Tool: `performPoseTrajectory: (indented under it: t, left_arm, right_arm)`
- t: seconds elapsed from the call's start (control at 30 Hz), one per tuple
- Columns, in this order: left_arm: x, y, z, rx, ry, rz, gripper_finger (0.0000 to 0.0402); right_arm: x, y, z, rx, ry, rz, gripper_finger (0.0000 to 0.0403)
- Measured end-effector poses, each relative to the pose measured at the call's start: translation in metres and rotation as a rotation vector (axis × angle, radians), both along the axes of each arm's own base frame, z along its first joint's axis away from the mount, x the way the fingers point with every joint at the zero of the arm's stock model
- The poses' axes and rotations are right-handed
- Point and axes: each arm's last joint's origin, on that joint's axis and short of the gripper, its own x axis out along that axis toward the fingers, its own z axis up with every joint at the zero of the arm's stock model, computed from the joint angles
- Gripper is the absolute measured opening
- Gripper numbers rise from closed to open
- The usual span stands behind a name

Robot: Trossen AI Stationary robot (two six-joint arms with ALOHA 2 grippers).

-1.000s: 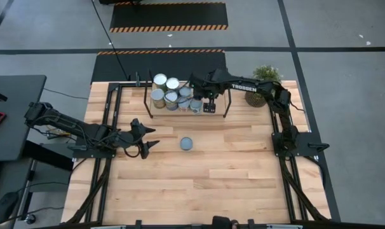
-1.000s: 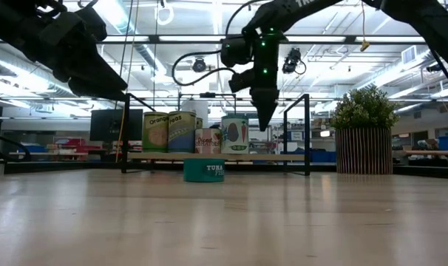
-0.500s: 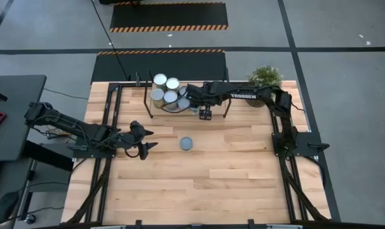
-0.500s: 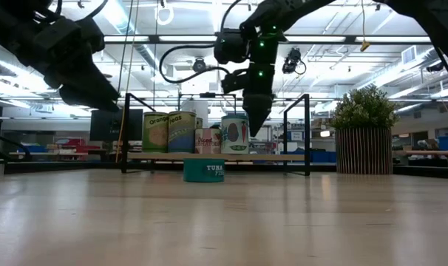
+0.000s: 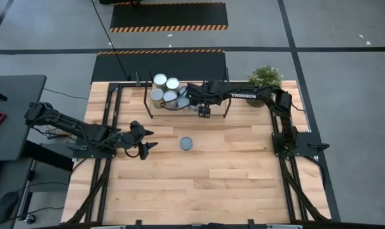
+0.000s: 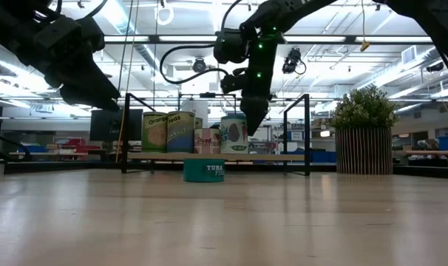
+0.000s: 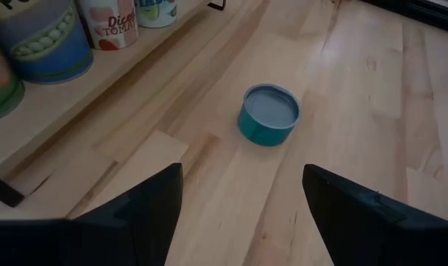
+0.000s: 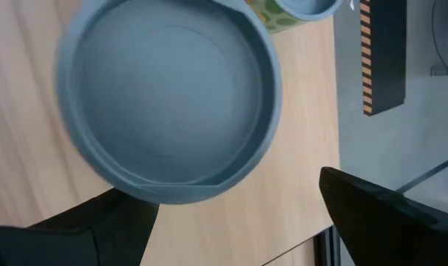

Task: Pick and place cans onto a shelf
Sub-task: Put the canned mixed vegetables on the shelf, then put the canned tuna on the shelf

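We take the shelf (image 5: 208, 113) as our landmark — a low light-wood board on a thin black frame, standing at the far edge of the table (image 5: 205, 184).

On the shelf's left half we see a cluster of cans (image 5: 166, 93) with silvery round tops; the low view shows them upright, side by side, labels facing us (image 6: 181, 131). One more can, the teal tin (image 5: 187, 144), stands on the table in front of the shelf, near its middle and well apart from the cluster. In the low view the tin (image 6: 204, 170) sits just before the shelf board, and the left wrist view shows it (image 7: 269, 114) upright with bare wood all round.

The right gripper (image 5: 194, 100) hangs over the shelf, at the right edge of the cluster. Its fingers are spread wide, and in its wrist view they stand to either side of a grey can top (image 8: 168, 100) that fills most of the picture; whether they touch that can we cannot tell.

The left gripper (image 5: 149, 138) hovers over the table to the left of the shelf's front, pointing toward the tin but well short of it. Its fingers (image 7: 139, 214) stand apart and hold nothing.

A potted plant (image 5: 264, 79) stands just beyond the shelf's right end.
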Motion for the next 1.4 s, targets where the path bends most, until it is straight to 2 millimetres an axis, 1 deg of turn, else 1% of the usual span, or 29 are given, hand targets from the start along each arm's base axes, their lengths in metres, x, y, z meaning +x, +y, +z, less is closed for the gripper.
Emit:
performPoseTrajectory:
  t: [0.2, 0.37, 0.43, 0.53, 0.67, 0.8, 0.9, 1.0, 1.1, 1.2, 1.3, 1.4]
  left_arm:
    - [0.0, 0.0, 0.0, 0.002, 0.001, -0.001, 0.0283]
    - [0.0, 0.0, 0.0, 0.003, 0.001, -0.001, 0.0283]
    - [0.0, 0.0, 0.0, 0.003, 0.001, -0.001, 0.0283]
    - [0.0, 0.0, 0.0, 0.004, 0.005, -0.001, 0.0283]
    - [0.0, 0.0, -0.001, 0.022, 0.013, -0.007, 0.0283]
    - [0.0, 0.001, 0.0, 0.046, 0.005, 0.016, 0.0283]
    - [0.0, 0.001, 0.0, 0.051, 0.002, 0.022, 0.0283]
    - [0.0, 0.001, 0.0, 0.056, 0.004, 0.019, 0.0283]
    - [0.0, 0.001, 0.0, 0.06, 0.005, 0.017, 0.0283]
    - [0.0, 0.001, 0.0, 0.06, 0.006, 0.017, 0.0283]
    - [0.0, 0.001, 0.0, 0.06, 0.006, 0.017, 0.0283]
    - [0.0, 0.001, 0.0, 0.06, 0.006, 0.017, 0.0283]
  right_arm:
    - [-0.002, -0.004, 0.0, -0.004, 0.01, -0.013, 0.0373]
    - [-0.009, -0.004, -0.001, -0.069, 0.102, -0.027, 0.0373]
    - [-0.01, 0.0, 0.0, -0.067, 0.12, -0.031, 0.0373]
    - [-0.009, 0.018, 0.003, -0.055, 0.121, -0.039, 0.0373]
    - [-0.007, 0.049, 0.007, -0.039, 0.097, -0.042, 0.0373]
    - [-0.001, 0.082, 0.007, 0.057, 0.04, -0.032, 0.0373]
    - [0.005, 0.103, 0.007, 0.144, -0.013, 0.01, 0.0373]
    - [0.016, 0.124, 0.003, 0.183, -0.117, 0.09, 0.0373]
    - [0.029, 0.148, -0.007, 0.226, -0.243, 0.219, 0.0373]
    - [0.035, 0.164, -0.025, 0.262, -0.351, 0.306, 0.0373]
    - [0.036, 0.172, -0.042, 0.248, -0.438, 0.351, 0.0373]
    - [0.034, 0.172, -0.055, 0.228, -0.476, 0.39, 0.0373]
